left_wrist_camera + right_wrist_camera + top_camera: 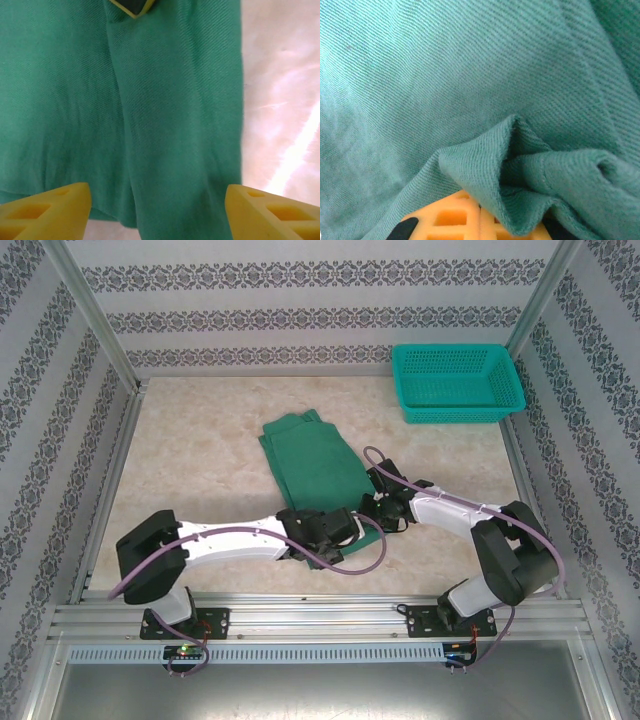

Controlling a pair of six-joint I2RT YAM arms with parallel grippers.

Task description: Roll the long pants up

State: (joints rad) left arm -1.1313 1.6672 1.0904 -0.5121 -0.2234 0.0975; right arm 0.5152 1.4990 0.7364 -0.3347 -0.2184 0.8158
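Yellow fingers (50, 210) of the left gripper (157, 212) stand wide apart in the left wrist view, one at each lower corner, with nothing clamped. Between them lies the near end of the long pants (165, 115), dark green, with a soft lengthwise crease running up the middle. The cloth's right edge is straight against the pale marbled table (280, 100), and the cloth runs down past the fingertips.

In the right wrist view, the right gripper (480, 222) has its orange-yellow fingers (445, 220) pressed together at the bottom edge. A raised fold of the green twill (485, 170) is bunched right at their tips and looks pinched between them. Behind the fold the cloth spreads flat.

From the top external camera, the long pants (310, 460) lie near the middle of the table (200, 460), folded into a narrow strip. The strip runs slantwise from its far end toward the near right, where both arms meet it. The left gripper (345, 523) reaches in from the left at the strip's near end. The right gripper (375, 502) comes in from the right, just beside it, at the strip's near right edge. A teal mesh basket (455, 385) sits in the far right corner, well apart from the cloth
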